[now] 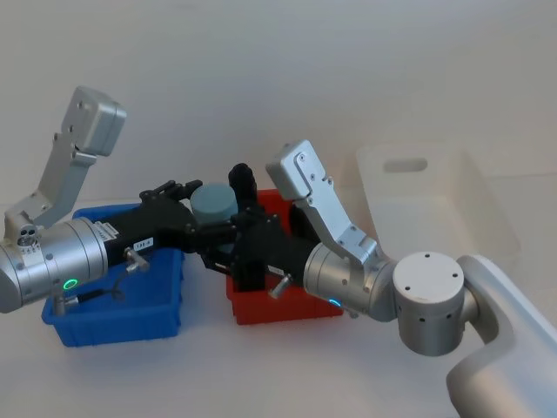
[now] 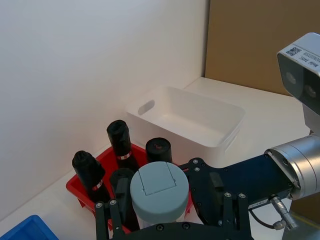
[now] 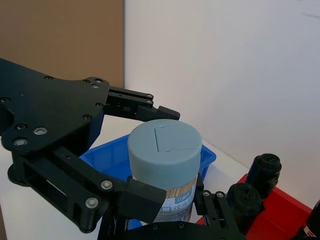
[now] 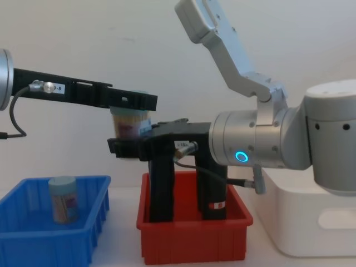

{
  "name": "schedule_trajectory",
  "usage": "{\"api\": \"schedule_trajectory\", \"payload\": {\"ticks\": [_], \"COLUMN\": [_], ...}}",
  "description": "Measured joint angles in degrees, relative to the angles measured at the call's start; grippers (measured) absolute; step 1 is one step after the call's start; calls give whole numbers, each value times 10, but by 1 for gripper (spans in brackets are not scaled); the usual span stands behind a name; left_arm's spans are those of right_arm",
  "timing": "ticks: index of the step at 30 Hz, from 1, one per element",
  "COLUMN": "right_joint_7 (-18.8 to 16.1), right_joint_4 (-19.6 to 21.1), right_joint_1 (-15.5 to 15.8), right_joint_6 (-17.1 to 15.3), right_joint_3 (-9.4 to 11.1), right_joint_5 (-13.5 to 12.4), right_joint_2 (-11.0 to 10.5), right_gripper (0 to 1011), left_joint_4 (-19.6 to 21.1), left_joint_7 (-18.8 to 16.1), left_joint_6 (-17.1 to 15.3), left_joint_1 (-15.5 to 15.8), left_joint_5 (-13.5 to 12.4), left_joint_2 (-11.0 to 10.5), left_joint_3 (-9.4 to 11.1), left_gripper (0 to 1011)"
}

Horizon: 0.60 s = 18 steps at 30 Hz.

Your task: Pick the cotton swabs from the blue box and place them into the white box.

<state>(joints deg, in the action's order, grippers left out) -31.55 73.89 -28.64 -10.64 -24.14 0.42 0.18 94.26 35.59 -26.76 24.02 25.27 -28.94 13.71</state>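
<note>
1. Left gripper (image 4: 133, 102): it reaches in level from the left, well above the table (image 4: 123, 247). Its fingers are open around the lid end of a cotton swab jar (image 4: 130, 123), which hangs upright in the air.
2. Cotton swab jar: it sits over the bare strip of table between the blue box (image 4: 33, 245) and the red bin (image 4: 194, 242). It is close to the red bin's left edge and well above both rims.
3. Right gripper (image 4: 127, 147): it reaches leftward above the red bin and meets the jar's lower end just beneath the left gripper. It grips the jar.
4. Blue box: it stands at the left, with its right wall apart from the red bin. A second jar (image 4: 62, 199) stands upright inside, away from the walls, with its lid about level with the rim.
5. Red bin: it holds upright black cylinders (image 2: 119, 137) that rise well above its rim, with their tops close under the right gripper.
6. White box (image 1: 487, 218): it stands at the far right with its open top upward. Its left wall is just beside the red bin's right wall. The right arm's forearm and elbow rise between the jar and this box.
</note>
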Motion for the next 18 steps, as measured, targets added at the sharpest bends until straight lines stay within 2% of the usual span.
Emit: {"api": "schedule_trajectory", "payload": {"ticks": [9, 17, 18], "right_joint_7": [38, 102, 102], "right_joint_4": [18, 58, 58], "right_joint_1": [10, 35, 35], "right_joint_6": [-14, -35, -35], "right_joint_3": [-3, -2, -2], "right_joint_5": [0, -8, -8], "right_joint_2": [-3, -12, -12], "right_gripper": [634, 634, 634], "left_joint_4": [0, 0, 0], "left_joint_7": [0, 0, 0], "left_joint_6": [0, 0, 0], "left_joint_1": [0, 0, 0], "left_joint_5": [0, 0, 0], "left_joint_2": [0, 0, 0], "left_joint_3": [0, 0, 0], "left_gripper": [1000, 999, 999]}}
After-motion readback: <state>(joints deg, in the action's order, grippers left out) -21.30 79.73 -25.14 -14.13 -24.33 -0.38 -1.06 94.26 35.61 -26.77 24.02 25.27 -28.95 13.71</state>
